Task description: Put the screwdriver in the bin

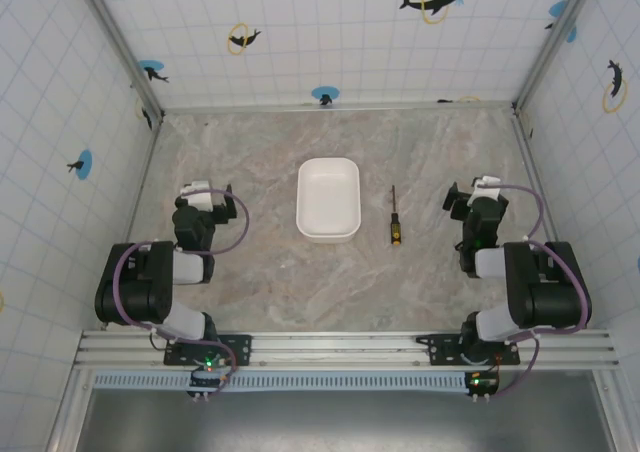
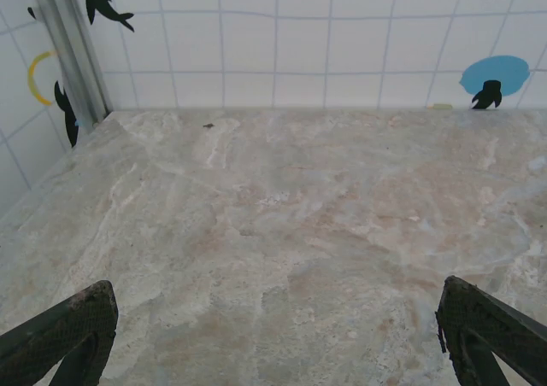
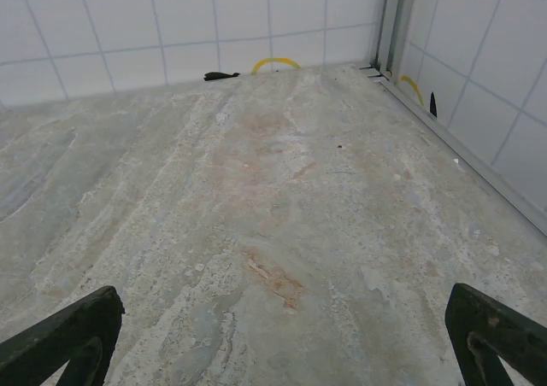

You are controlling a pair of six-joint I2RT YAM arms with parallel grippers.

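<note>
Screwdriver [image 1: 394, 217] untouched; task not started. Both arms idle: left fingers [image 2: 73, 330] spread wide and holding nothing, bare surface [image 2: 282, 232] between them; right fingers [image 3: 500, 335] likewise spread and empty. From above, the screwdriver lies flat at 9 o'clock from the right fingers, well apart, shaft toward 12, handle toward 6. At its own 9 o'clock, near but not touching, stands the white bin [image 1: 328, 200], empty. Outstanding: reach, grasp, lift, carry, release; the right arm appears better placed.
</note>
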